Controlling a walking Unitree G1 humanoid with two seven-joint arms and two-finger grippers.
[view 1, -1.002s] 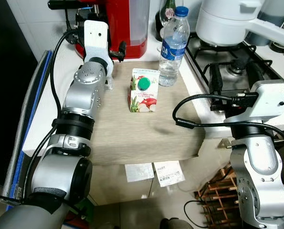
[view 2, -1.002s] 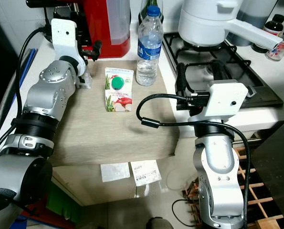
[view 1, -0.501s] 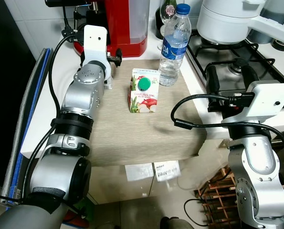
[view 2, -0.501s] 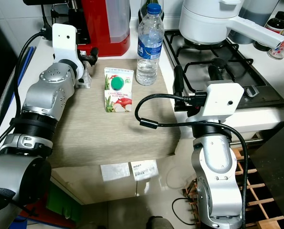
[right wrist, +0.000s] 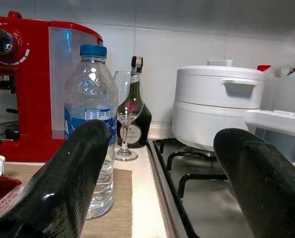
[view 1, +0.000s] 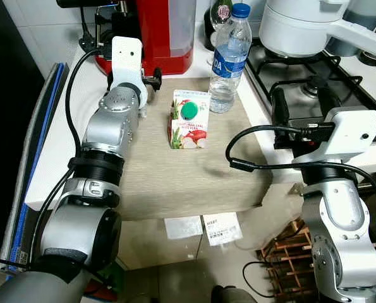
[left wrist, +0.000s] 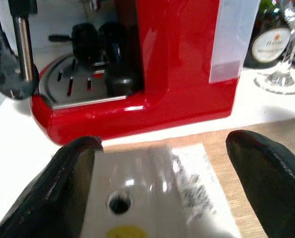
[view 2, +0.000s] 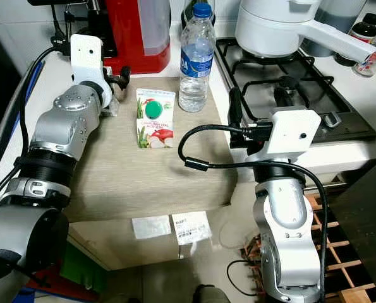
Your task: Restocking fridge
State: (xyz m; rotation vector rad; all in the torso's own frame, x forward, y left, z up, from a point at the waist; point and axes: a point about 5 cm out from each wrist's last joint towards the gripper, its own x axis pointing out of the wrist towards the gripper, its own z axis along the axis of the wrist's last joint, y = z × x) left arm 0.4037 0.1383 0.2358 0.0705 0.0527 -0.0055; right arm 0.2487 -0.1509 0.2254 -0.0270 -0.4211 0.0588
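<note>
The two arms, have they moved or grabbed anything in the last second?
Little changed. The left gripper sank slightly toward the counter, open, holding nothing. The right gripper is open by the stove, much as before. The carton and water bottle stayed put.

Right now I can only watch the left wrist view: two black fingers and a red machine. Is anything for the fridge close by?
Observer: Yes. A small carton with a green cap stands upright on the beige mat, to the right of the left fingers.
Operator: Anything else to drink?
Observer: A clear water bottle with a blue cap stands just behind the carton, to its right, at the mat's far edge.
Operator: And the other arm?
Observer: The right fingers are open and hold nothing, raised over the front of the gas hob.
</note>
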